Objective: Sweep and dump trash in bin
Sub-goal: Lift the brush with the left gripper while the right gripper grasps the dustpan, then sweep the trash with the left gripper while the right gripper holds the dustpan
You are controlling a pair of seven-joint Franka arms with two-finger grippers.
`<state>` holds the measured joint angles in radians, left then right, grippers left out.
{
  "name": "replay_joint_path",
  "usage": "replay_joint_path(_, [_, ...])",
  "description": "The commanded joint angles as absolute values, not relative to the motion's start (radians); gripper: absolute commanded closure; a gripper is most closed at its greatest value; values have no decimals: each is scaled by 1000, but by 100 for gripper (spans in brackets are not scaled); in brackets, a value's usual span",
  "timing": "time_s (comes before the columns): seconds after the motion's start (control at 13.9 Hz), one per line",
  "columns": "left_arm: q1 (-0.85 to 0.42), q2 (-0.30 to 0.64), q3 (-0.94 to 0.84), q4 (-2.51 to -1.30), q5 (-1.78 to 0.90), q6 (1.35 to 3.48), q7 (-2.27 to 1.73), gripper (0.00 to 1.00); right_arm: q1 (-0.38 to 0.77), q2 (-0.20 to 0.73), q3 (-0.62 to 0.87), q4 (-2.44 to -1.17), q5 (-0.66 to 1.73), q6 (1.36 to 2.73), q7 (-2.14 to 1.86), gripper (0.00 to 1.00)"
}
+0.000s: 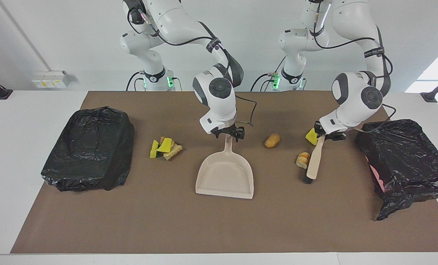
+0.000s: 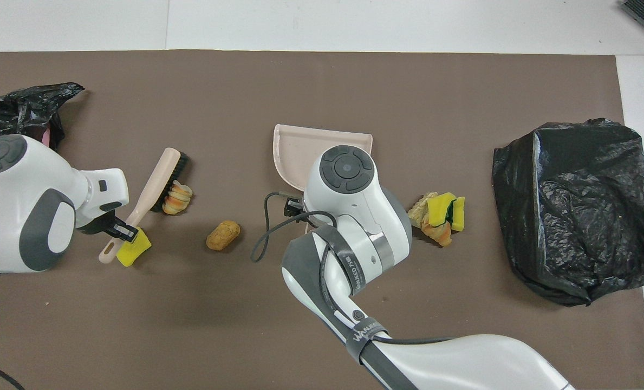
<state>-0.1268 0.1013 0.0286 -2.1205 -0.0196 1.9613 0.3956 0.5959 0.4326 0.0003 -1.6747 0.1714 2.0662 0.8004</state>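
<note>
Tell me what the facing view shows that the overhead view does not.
Only the facing view: both arm bases, the wall, and the dustpan handle at the right claw.

Only the overhead view: the brush bristles against the bread lump, seen from above; the right arm hides the dustpan handle.

Both: two black bags, the left claw shut on the brush, the potato-like lump, the yellow sponge chunk, the trash pile.
</note>
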Motion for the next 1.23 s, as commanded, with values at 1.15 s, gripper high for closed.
replay_joint_path(1.15, [55, -236, 54, -2291, -65, 1728, 38, 100, 489, 85, -2, -1828, 132, 1797, -44, 100])
